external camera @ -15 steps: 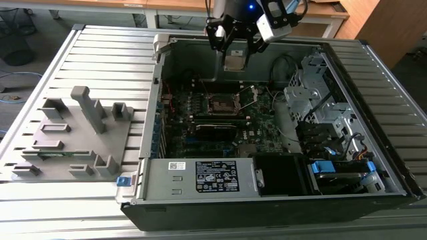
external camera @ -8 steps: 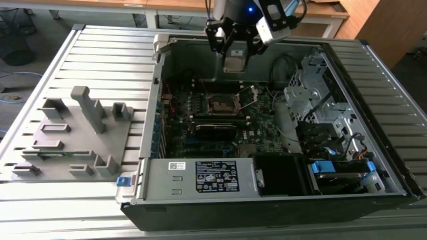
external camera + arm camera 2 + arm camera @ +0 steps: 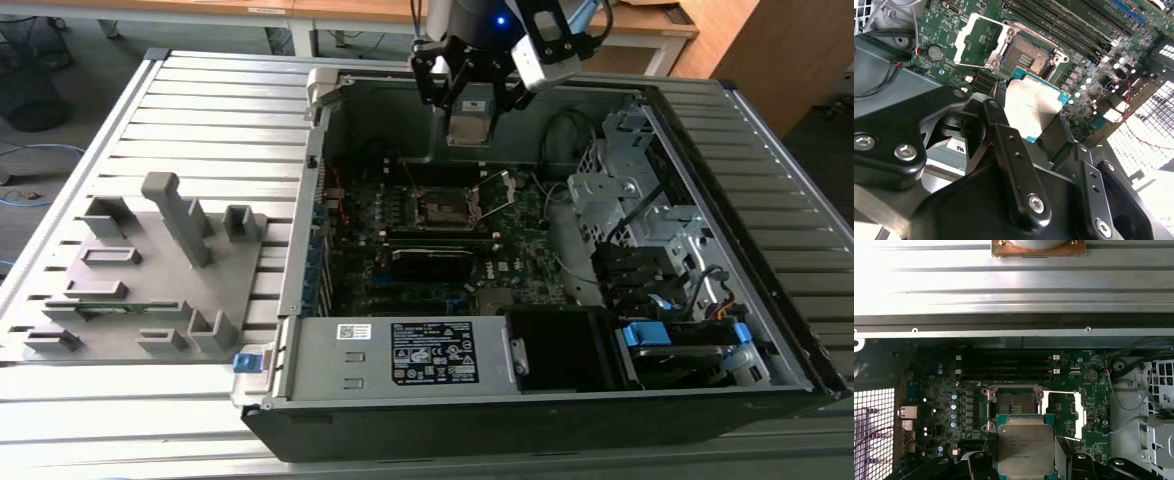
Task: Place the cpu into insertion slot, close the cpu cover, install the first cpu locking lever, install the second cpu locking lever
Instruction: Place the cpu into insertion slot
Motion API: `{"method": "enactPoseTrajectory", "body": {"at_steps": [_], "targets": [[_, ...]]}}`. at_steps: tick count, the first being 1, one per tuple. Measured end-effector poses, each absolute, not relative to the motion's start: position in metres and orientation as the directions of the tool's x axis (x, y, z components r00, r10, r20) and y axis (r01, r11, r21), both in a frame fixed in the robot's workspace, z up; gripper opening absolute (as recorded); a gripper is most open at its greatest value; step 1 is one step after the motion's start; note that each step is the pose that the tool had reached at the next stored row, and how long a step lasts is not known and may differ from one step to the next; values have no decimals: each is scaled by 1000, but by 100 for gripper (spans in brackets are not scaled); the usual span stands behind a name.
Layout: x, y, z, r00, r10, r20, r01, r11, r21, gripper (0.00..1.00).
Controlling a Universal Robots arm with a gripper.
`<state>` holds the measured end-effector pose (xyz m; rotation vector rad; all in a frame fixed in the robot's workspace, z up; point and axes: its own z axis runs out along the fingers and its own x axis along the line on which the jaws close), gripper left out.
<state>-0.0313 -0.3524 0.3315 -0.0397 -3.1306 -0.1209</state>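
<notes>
My gripper (image 3: 470, 112) hangs above the far part of the open computer case, shut on the cpu (image 3: 467, 128). In both wrist views the cpu (image 3: 1025, 447) (image 3: 1034, 107) is a flat silver-grey square on a green carrier edge, pinched between the black fingers (image 3: 999, 120). The insertion slot (image 3: 1013, 405) (image 3: 1026, 57) (image 3: 441, 208) lies bare on the green board, below and a little ahead of the chip. Beside the slot the cpu cover (image 3: 1064, 412) (image 3: 979, 42) (image 3: 497, 192) is swung open. A thin locking lever (image 3: 1070, 439) sticks up next to it.
Memory slots (image 3: 1004, 367) run alongside the socket. The case's metal wall (image 3: 1014, 325) rises beyond them. A silver drive cage (image 3: 641, 200) and cables stand at the exterior view's right, and a power supply (image 3: 400, 352) at the front. A grey fixture block (image 3: 147, 270) sits outside the case.
</notes>
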Motion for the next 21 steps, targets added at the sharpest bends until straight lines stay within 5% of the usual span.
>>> {"method": "enactPoseTrajectory", "body": {"at_steps": [21], "targets": [[-31,-352,322,-1000,25,10,26,997,75,54]]}}
